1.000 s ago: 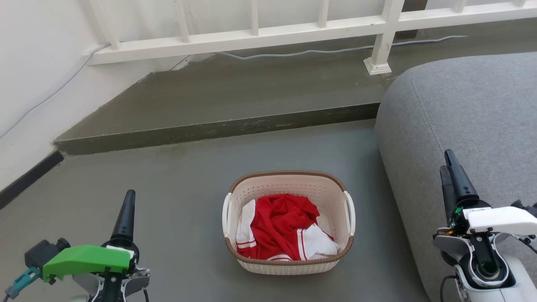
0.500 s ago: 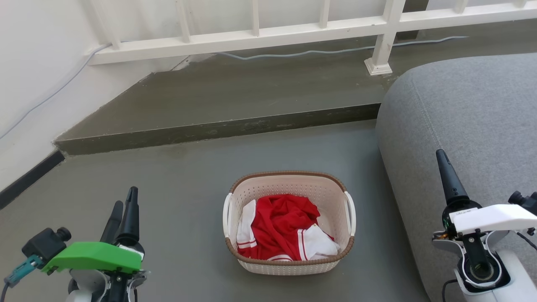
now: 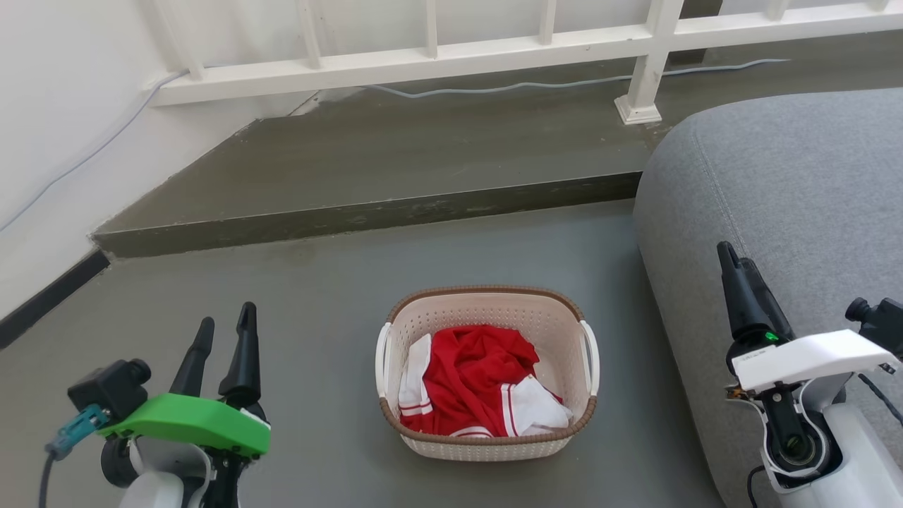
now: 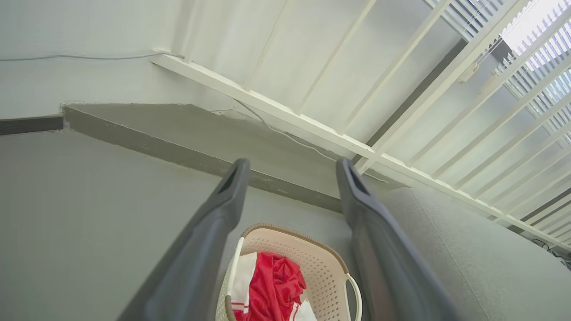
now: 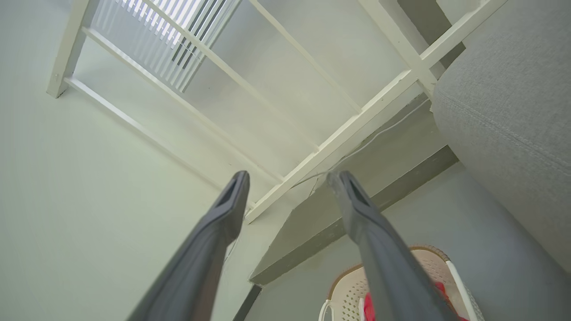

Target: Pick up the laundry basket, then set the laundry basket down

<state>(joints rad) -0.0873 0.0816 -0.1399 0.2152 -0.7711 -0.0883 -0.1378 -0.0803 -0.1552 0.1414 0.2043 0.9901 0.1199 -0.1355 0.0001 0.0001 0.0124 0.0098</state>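
Green-capped at the near left, the left gripper [image 3: 226, 315] hovers above the grey floor [image 3: 310, 282] with its two dark fingers parted and nothing between them. The left wrist view shows the same gap. The white-capped right gripper [image 3: 735, 255] hangs at the near right in front of the sofa [image 3: 776, 176]. Its fingers also stand apart and empty in the right wrist view. Between the two, a little farther out, the laundry basket [image 3: 487, 290] sits upright on the floor with a red and white garment [image 3: 469, 374] heaped inside. The step in hand looks like the reach for the pick-up. Each gripper would best drop to the white handle on its own side, the left handle [image 3: 382, 351] and the right handle [image 3: 591, 353], and close on both before a level lift, so the load does not tip. The left side offers broad bare floor. On the right the sofa's rounded flank is near the handle, so that arm has the tighter lane. Beyond the basket the raised step [image 3: 353, 212] sets a hard edge. The railing [image 3: 423, 60] and a loose cable [image 3: 494, 88] lie close together behind it.
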